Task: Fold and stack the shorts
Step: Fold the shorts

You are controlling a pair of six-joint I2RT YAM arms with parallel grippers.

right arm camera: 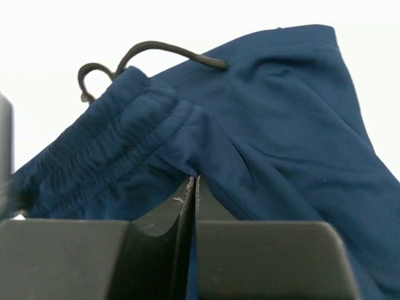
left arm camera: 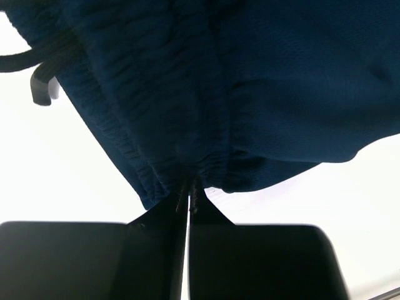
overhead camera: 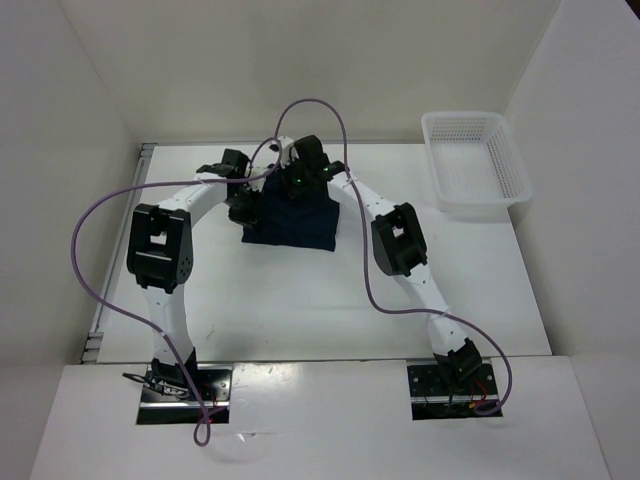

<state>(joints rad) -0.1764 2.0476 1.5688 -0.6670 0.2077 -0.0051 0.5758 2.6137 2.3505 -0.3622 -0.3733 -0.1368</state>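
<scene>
The dark navy shorts (overhead camera: 290, 222) lie in a compact folded bundle at the far middle of the table. My left gripper (overhead camera: 243, 200) is at the bundle's left edge, toward the near corner, shut on the gathered waistband (left arm camera: 187, 144), whose fabric puckers at the fingertips. My right gripper (overhead camera: 310, 180) is in from the edges, beside the waistband, shut on a fold of the shorts (right arm camera: 275, 125). The thin dark drawstring (right arm camera: 162, 50) loops above the waistband in the right wrist view, and a dark cord end (left arm camera: 44, 84) shows at the left of the left wrist view.
A white plastic mesh basket (overhead camera: 475, 165) stands at the far right of the table. White walls close in the table on the left, back and right. A purple cable (overhead camera: 100, 260) loops beside the left arm and another arcs over both wrists.
</scene>
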